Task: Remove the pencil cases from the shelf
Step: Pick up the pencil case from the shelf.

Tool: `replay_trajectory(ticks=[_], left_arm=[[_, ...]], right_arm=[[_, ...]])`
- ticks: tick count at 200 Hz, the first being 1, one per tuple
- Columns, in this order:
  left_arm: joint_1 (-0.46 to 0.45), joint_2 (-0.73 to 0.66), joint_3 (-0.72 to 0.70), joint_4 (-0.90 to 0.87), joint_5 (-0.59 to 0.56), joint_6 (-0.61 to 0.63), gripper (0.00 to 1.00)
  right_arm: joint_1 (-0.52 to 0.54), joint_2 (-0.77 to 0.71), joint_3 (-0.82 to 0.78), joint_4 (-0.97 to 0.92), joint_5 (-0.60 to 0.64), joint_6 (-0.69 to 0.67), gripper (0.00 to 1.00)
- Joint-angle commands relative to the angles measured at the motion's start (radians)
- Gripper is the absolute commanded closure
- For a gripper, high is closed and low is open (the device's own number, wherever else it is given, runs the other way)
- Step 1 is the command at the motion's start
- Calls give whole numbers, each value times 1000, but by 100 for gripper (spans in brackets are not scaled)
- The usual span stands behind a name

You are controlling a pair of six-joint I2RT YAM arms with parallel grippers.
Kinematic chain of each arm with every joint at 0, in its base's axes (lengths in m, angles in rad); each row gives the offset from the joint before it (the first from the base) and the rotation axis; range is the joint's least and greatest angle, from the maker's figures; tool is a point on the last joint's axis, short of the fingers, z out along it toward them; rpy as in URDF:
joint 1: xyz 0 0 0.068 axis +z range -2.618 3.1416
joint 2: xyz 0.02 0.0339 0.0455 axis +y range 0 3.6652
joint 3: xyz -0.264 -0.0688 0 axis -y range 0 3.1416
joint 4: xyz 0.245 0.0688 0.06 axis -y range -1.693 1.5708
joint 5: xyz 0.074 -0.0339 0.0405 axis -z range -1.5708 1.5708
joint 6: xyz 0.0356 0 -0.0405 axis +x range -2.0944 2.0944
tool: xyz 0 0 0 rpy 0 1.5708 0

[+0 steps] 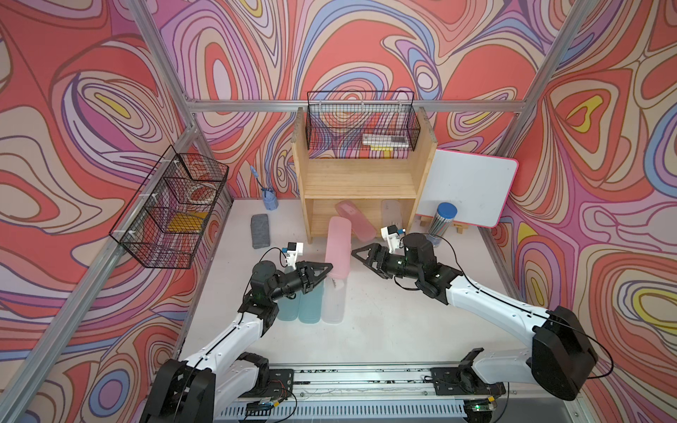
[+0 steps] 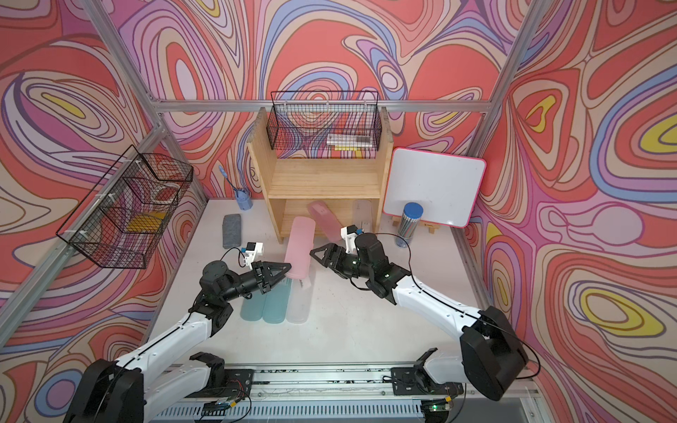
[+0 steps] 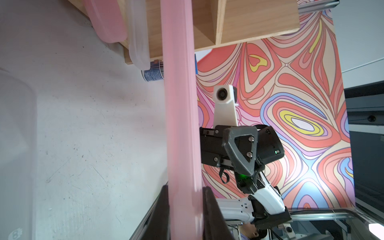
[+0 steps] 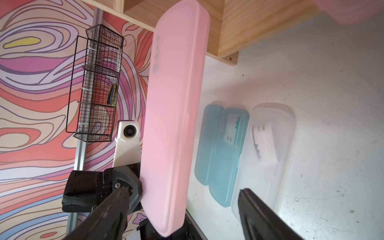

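Smooth, translucent, round-ended pink pencil case [image 1: 337, 245] hangs over the counter [image 1: 384, 329] before the pale wood shelf [image 1: 361, 179], its near end pinched tight in the left tool [image 1: 327, 269], wrist held level. Only the right wrist view shows white labels on a teal case [image 4: 228, 158] and frosted clear case [image 4: 270, 153] lying flat. The right tool [image 1: 354, 254] gapes wide, empty, just right of the pink case.

My left fingers [image 1: 319, 267] are black, closed on a pale pink case [image 1: 339, 241]. Teal cases [image 1: 311, 305] and a frosted clear case [image 1: 333, 305] lie on my white tabletop [image 1: 384, 322]. The shelf [image 1: 361, 179] is pale wood, and the walls [image 1: 366, 44] swirl red, lilac, blue and yellow.
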Motion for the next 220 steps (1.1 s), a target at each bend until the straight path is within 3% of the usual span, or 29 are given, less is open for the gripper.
replay_trajectory(ticks=[1,104,157,180,198,220], left_arm=[[-4,-23,-10,164,71,-82,98],[-5,96,-24,562,124,-300,99],[-7,119,-19,591,123,-312,99],[-7,114,-18,565,125,-301,99],[-7,101,-18,516,123,-280,90],[-7,66,-14,401,116,-226,71]], right_arm=[[-3,25,16,153,-77,87,19],[-3,97,44,345,-77,200,45],[-3,116,44,401,-86,225,66],[-4,121,43,409,-92,233,70],[-4,121,40,410,-93,232,74],[-4,118,34,397,-93,222,76]])
